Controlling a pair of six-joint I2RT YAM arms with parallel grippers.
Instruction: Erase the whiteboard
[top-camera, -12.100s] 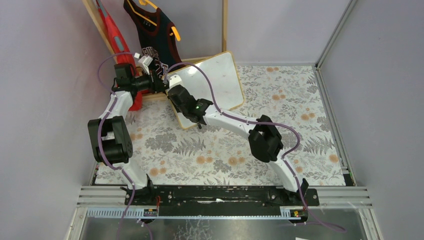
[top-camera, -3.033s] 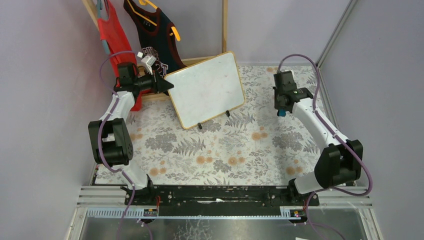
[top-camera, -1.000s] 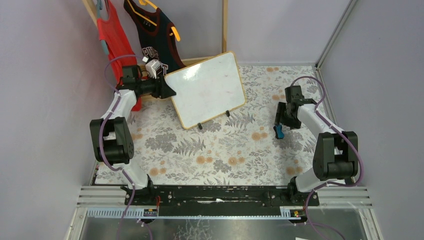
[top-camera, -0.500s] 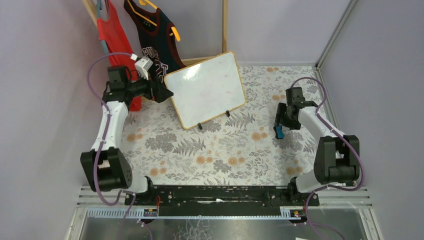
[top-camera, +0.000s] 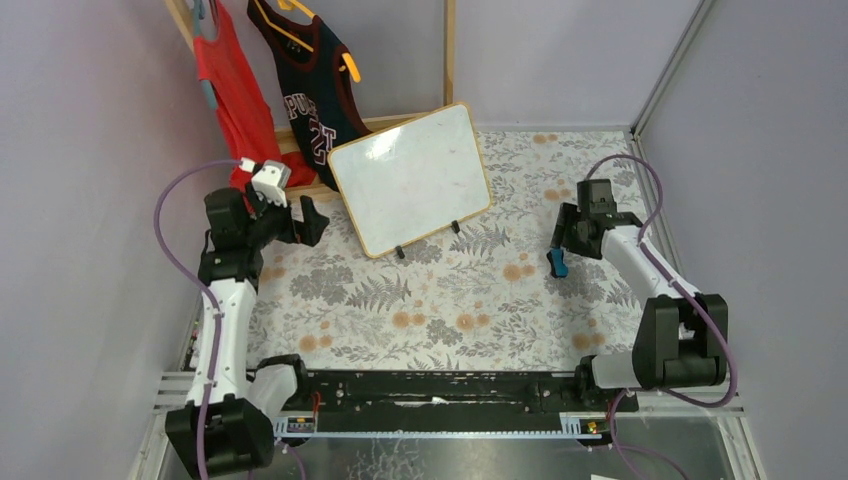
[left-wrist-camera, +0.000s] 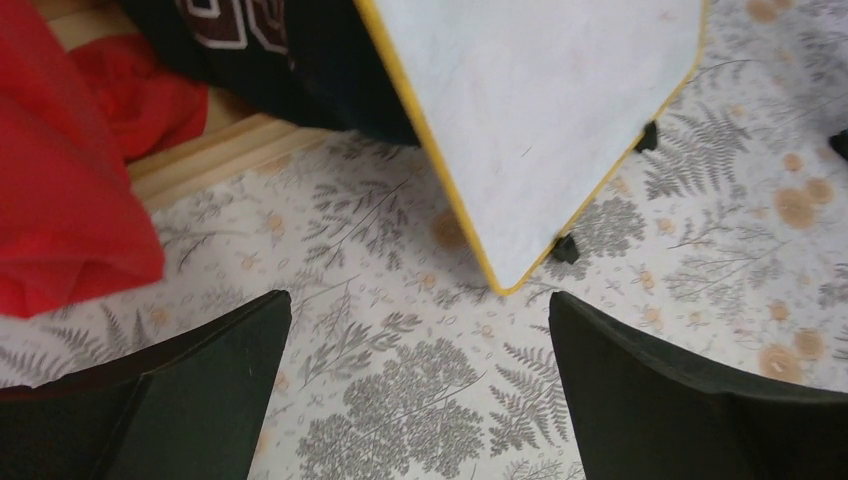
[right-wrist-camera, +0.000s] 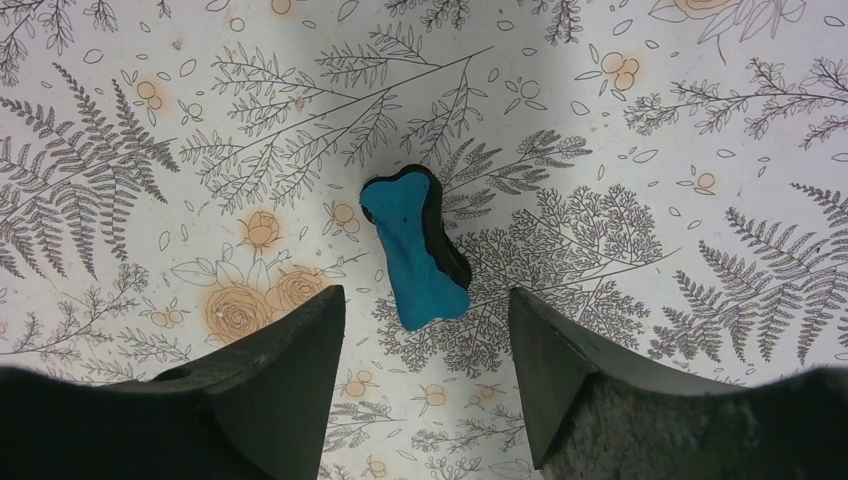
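The whiteboard (top-camera: 410, 178) stands tilted on its two black feet at the back of the floral table cover, its white face showing only faint smudges. The left wrist view shows its lower corner (left-wrist-camera: 540, 110) with the yellow-wood rim. My left gripper (top-camera: 311, 220) hangs open a little left of the board, touching nothing (left-wrist-camera: 418, 300). A blue eraser (top-camera: 557, 264) with a black underside lies on the table at the right. My right gripper (top-camera: 562, 243) hovers just above it, open, and the eraser (right-wrist-camera: 415, 250) lies beyond the fingertips (right-wrist-camera: 426, 292), not gripped.
A red shirt (top-camera: 228, 80) and a dark jersey (top-camera: 310, 75) hang on a wooden rack behind the board, with the rack's wooden base rail (left-wrist-camera: 230, 150) on the table. Grey walls close in left and right, and a metal frame post (top-camera: 665, 70) runs along the right.
My left gripper has opened, let go of the board's left edge and drawn back toward the near left. The right gripper has moved far to the right and down, and is now over the eraser.
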